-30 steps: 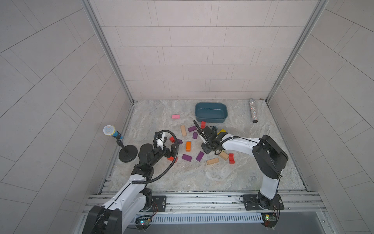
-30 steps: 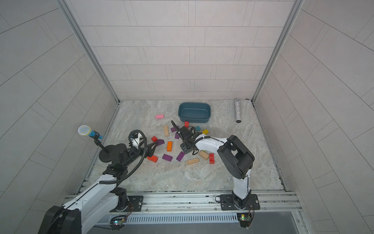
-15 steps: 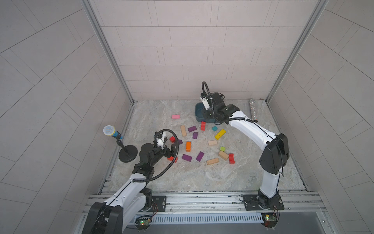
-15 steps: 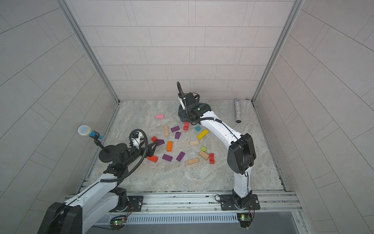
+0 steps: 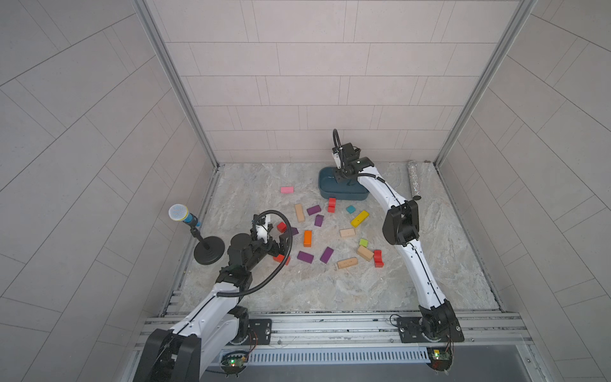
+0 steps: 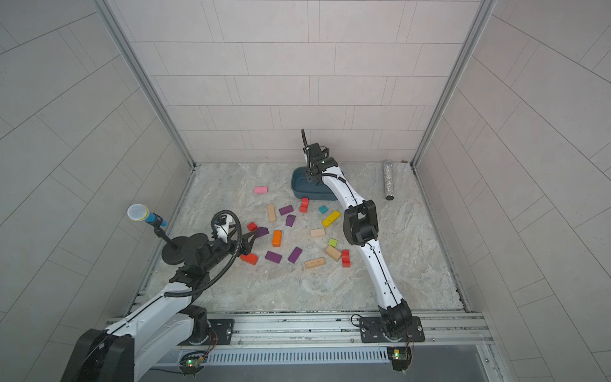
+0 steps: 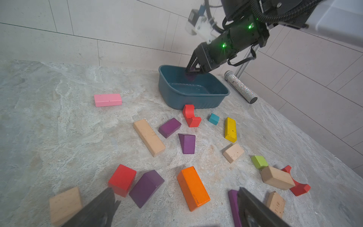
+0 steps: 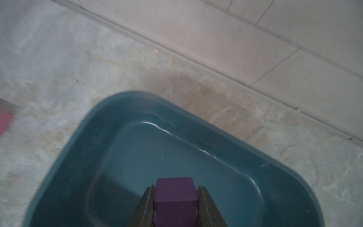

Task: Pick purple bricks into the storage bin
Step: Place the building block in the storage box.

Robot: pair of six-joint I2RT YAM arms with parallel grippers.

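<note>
Though left pincer (image 7: 175, 193) apart, right pincer (image 8: 176, 187) tight on one of six purple bricks (image 8: 174, 199).

You see soft, even light in both top views, straight lines bowing near the edges. Your right wrist view is dim and motion-blurred; a thin glare streak crosses the storage bin (image 8: 78, 157) beyond the right end effector (image 8: 175, 187).

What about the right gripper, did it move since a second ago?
Yes. The right gripper went from the middle of the table back to the storage bin by the rear wall. It is over the bin now, shut on a purple brick.
</note>
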